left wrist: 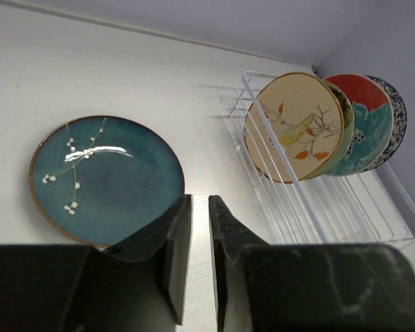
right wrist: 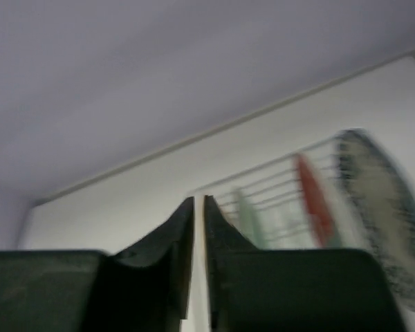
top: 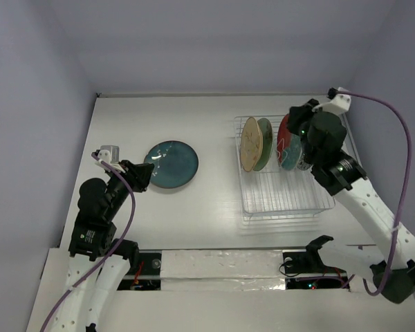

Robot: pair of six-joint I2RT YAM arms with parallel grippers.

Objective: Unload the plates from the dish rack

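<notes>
We judge the round, blue-rimmed white ceramic plate (left wrist: 396, 117) slick and breakable; our clenched right end effector (right wrist: 199, 202) should pinch its rim.

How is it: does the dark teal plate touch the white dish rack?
Apart. The top external view shows bare table between the dark teal plate and the dish rack.

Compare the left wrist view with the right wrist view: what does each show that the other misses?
Left wrist only: the dark teal plate flat on the table, the tan leaf plate, and the left gripper, shut. Right wrist only: the right gripper, shut. Both: the dish rack holding the pale green plate, red plate and blue-rimmed white plate upright, blurred in the right wrist view.
</notes>
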